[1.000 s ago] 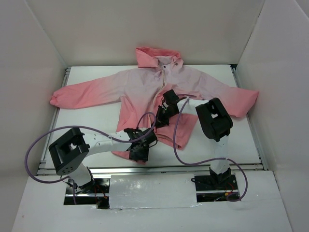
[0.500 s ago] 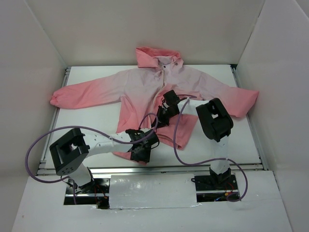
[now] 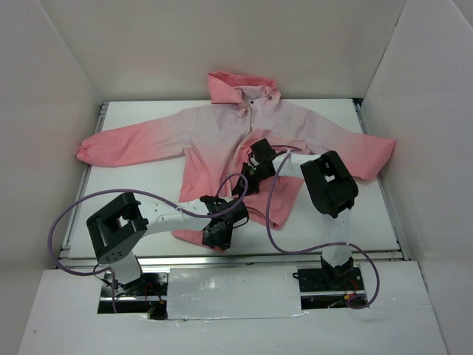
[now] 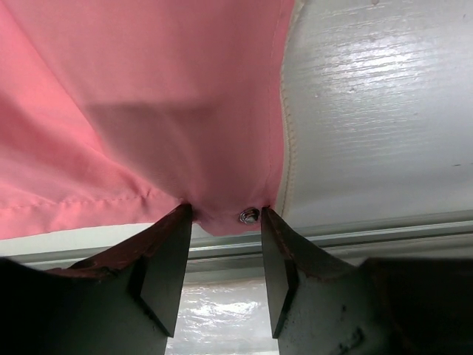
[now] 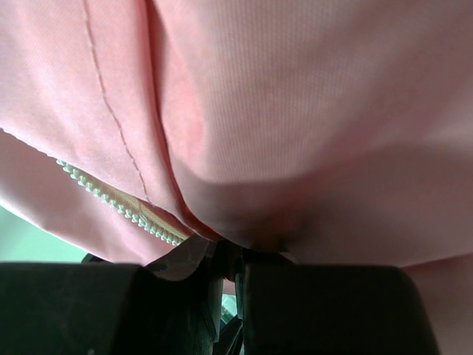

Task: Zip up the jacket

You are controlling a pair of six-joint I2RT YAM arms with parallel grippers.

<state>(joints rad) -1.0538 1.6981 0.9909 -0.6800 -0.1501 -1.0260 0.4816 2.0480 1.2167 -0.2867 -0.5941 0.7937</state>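
While the right pincer point(image 5: 225, 255) is staying clamped on the jacket point(image 3: 214, 133), spread across the counter point(image 3: 148, 185), the left pincer point(image 4: 225, 213) is edging right, half-open astride the near hem corner, likely readying the zipper's start.

We record the left arm stretched low toward near centre, left gripper point(image 4: 225, 214) parted, and the right arm bent leftward, right gripper point(image 5: 229, 255) pinched on the jacket point(image 3: 222, 129).
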